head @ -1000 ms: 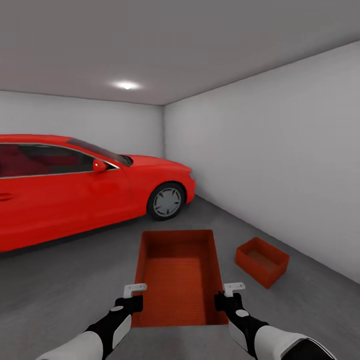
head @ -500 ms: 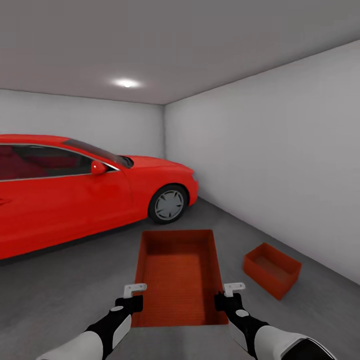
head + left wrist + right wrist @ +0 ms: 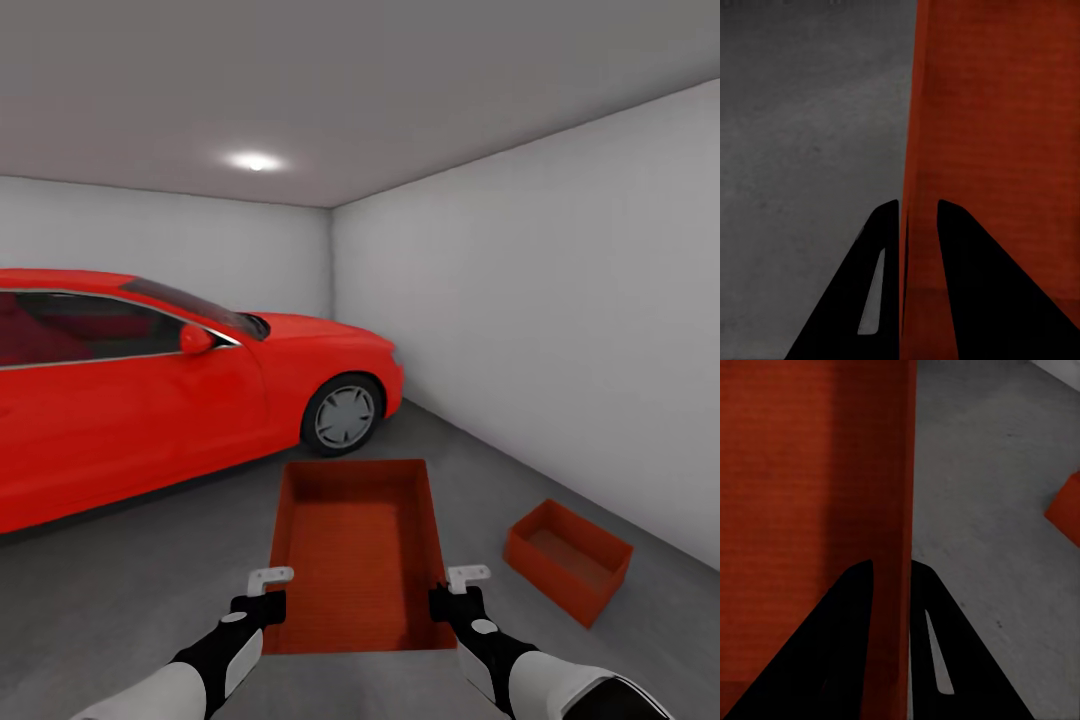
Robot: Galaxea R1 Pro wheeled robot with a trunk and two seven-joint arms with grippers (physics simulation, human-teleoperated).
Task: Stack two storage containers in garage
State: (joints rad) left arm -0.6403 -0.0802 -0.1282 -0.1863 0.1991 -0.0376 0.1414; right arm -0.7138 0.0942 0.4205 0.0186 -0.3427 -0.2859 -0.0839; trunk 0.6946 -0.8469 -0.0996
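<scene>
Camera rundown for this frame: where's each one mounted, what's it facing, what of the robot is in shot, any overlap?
Head view: on the head, facing forward and down into the garage; red car, held container, second container on the floor; both forearms, left gripper, right gripper.
Left wrist view: along the jaws, clamped on the held container's wall.
Right wrist view: along the jaws on the opposite wall; second container's corner.
Shared: held container and floor.
</scene>
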